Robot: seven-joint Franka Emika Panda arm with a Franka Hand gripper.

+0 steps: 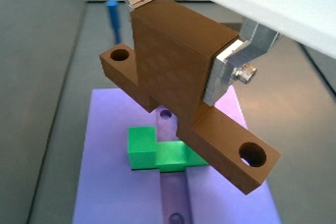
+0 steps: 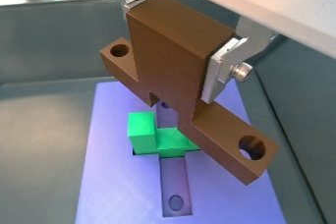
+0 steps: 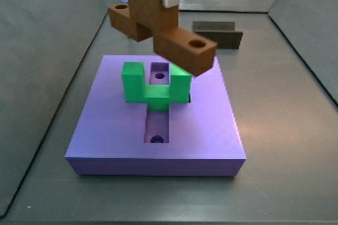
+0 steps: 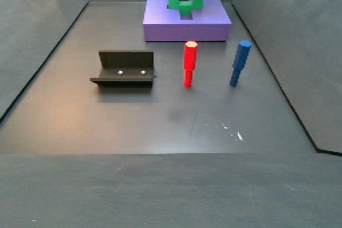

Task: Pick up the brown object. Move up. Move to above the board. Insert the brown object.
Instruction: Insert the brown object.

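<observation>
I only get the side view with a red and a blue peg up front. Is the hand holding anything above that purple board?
Observer: Yes. The hand grips a brown object, T-shaped, by its stem, above the board.
Operator: Is it in the slot yet?
Observer: No. In a side view it hangs above the green block, and the slot is open below.
Operator: Any holes in it?
Observer: One round hole near each end of its bar, in both wrist views.
</observation>
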